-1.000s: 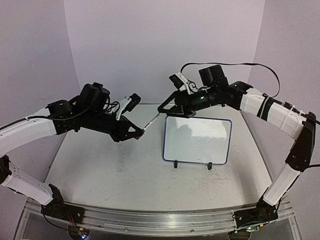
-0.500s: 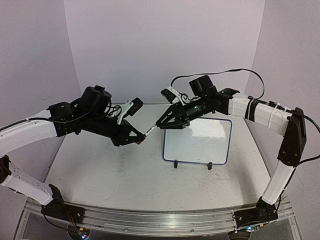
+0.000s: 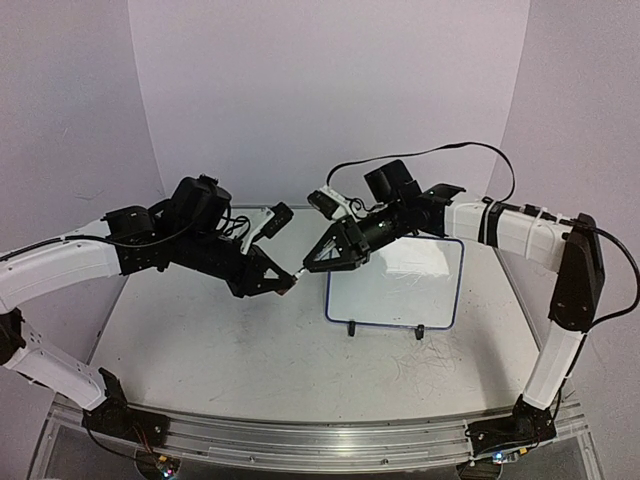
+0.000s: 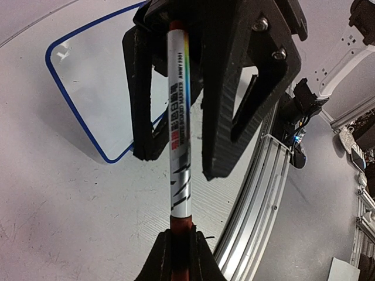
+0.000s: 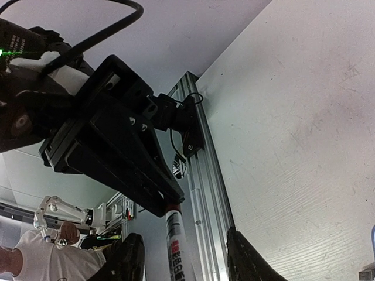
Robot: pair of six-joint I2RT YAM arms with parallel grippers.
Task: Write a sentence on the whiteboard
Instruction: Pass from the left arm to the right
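Left arm (image 3: 60, 265) raised, fingers (image 4: 159, 262) pinching marker (image 4: 178, 129)

Two pincers, the left pincer (image 3: 290, 281) and the right pincer (image 3: 314, 263), one marker (image 4: 179, 120), one whiteboard (image 3: 400, 292).

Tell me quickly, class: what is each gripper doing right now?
Left gripper: closed on the marker, at its red end.
Right gripper: open, fingers either side of the marker.
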